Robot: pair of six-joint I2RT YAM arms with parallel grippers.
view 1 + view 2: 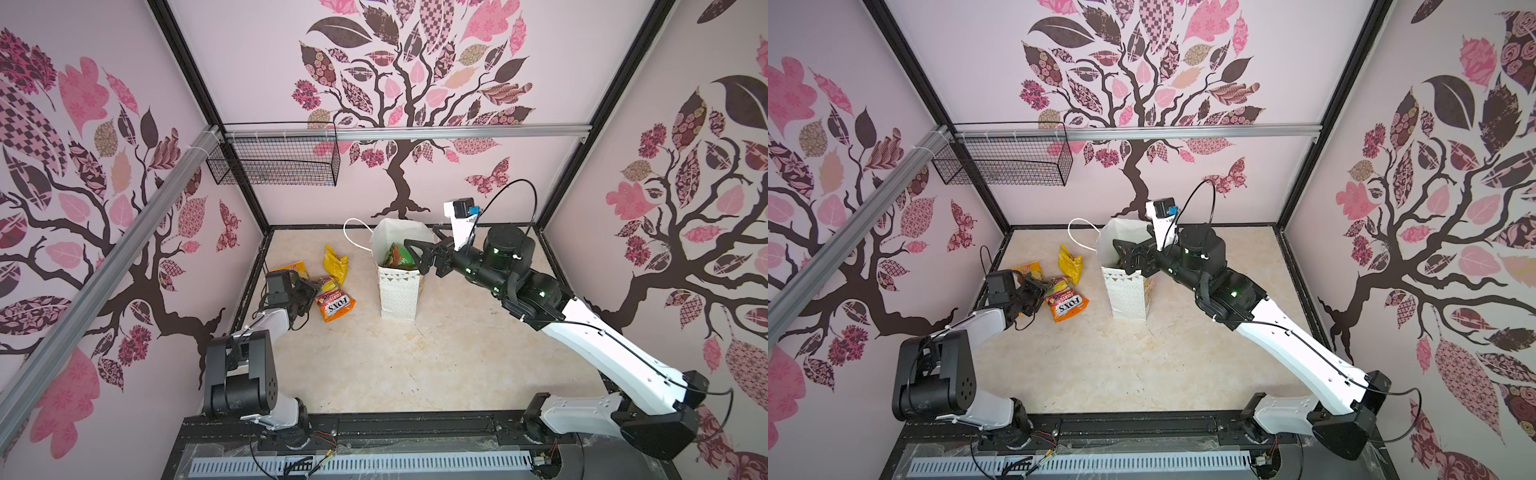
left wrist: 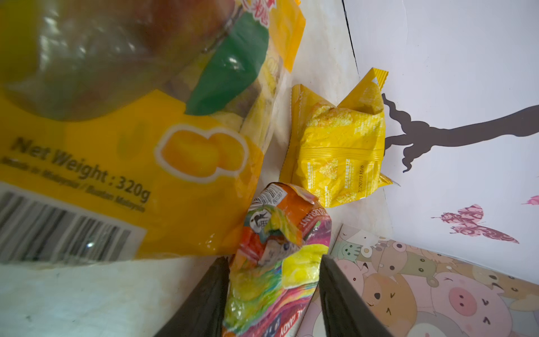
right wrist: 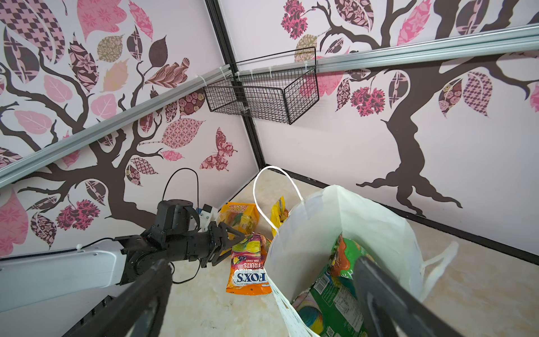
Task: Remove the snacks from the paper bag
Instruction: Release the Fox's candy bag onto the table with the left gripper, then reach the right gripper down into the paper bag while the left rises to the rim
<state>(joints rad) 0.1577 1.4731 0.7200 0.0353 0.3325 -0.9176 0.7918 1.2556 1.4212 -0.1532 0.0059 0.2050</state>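
The white paper bag (image 1: pixel 397 291) (image 1: pixel 1127 299) stands upright at mid-table. A green snack packet (image 1: pixel 397 254) (image 3: pixel 335 297) shows inside it, with a teal swirled one beneath. My right gripper (image 1: pixel 415 257) (image 3: pixel 262 262) hangs open at the bag's mouth, one finger over the inside and one outside, holding nothing. Left of the bag lie three snacks: an orange Fox's packet (image 1: pixel 334 303) (image 2: pixel 277 262), a yellow packet (image 1: pixel 336 264) (image 2: pixel 341 151) and a larger orange-yellow packet (image 1: pixel 296 268) (image 2: pixel 116 116). My left gripper (image 1: pixel 309 293) (image 2: pixel 274 259) is low over the table, fingers spread either side of the Fox's packet's end.
A black wire basket (image 1: pixel 274 162) (image 3: pixel 262 93) hangs from the aluminium rail (image 1: pixel 415 133) at the back left, above the table. One white cord handle (image 1: pixel 355 235) sticks out of the bag toward the snacks. Patterned walls close in three sides.
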